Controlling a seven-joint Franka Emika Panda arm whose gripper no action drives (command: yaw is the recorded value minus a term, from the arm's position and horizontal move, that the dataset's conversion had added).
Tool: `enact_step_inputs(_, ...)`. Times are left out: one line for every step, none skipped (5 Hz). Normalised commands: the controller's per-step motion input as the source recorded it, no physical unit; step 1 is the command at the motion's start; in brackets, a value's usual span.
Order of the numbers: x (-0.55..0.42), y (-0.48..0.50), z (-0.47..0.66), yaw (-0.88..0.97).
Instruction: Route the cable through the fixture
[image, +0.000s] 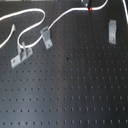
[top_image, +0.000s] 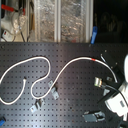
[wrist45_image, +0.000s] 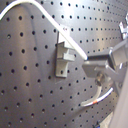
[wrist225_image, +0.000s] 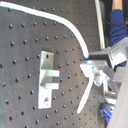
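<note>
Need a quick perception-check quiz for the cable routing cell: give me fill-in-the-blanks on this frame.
1. The cable carries a short ___ band near one end.
2. Counting the fixture, ___ grey metal pieces stand on the board in the first exterior view.
3. In both wrist views the claw is shut on the ___.
4. The perforated board is ___ in colour.

Missing words: red; three; cable; black

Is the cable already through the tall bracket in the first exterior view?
No. In the first exterior view the cable runs well clear of the tall bracket, which stands alone with nothing passing through it.
</note>
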Motion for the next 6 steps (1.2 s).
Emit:
enact_step_inputs(0.064,0.063,0.03,0.0)
enact_step_inputs(0.12,0.078,0.27,-0.51)
enact_step_inputs(-0.014,0.015,0.32,-1.0)
enact_step_inputs(0.0,0.001,0.32,-1.0)
enact_step_inputs(0.001,0.005,0.32,-1.0)
enact_step_inputs(0.001,0.007,0.32,-1.0)
